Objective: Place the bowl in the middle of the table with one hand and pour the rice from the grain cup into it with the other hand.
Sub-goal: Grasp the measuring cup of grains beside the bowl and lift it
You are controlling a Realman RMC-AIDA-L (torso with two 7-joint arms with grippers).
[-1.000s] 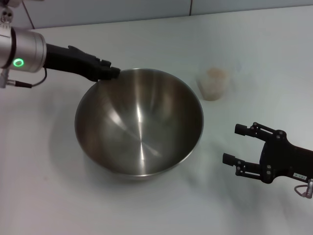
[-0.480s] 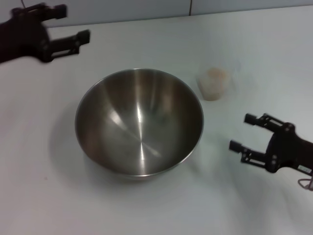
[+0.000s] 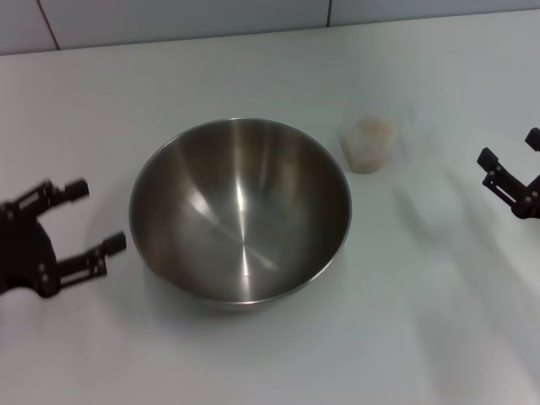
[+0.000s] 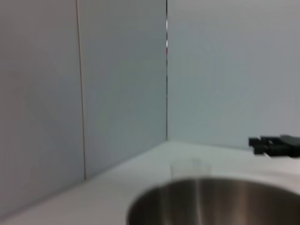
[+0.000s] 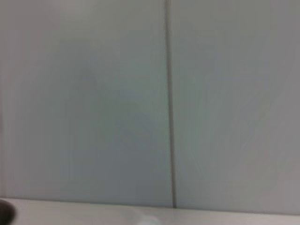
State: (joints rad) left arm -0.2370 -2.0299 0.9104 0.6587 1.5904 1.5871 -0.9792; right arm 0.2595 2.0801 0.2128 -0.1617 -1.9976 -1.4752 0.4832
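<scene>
The large steel bowl (image 3: 240,211) stands on the white table (image 3: 253,354) near its middle, empty inside; its rim also shows in the left wrist view (image 4: 220,201). The small clear grain cup (image 3: 369,144) with pale rice (image 3: 371,128) in it stands upright just right of the bowl and behind it; it shows faintly in the left wrist view (image 4: 190,168). My left gripper (image 3: 94,219) is open and empty, just left of the bowl. My right gripper (image 3: 510,148) is open and empty at the right edge, well right of the cup; it also shows in the left wrist view (image 4: 274,144).
A tiled wall (image 3: 169,21) runs along the back of the table; it fills the right wrist view (image 5: 140,93). Bare tabletop lies in front of the bowl and between the cup and my right gripper.
My left gripper has let go of the bowl's rim, swung away and come to the left of the bowl. My right gripper has moved back and right, toward the picture's edge. The bowl has stayed put.
</scene>
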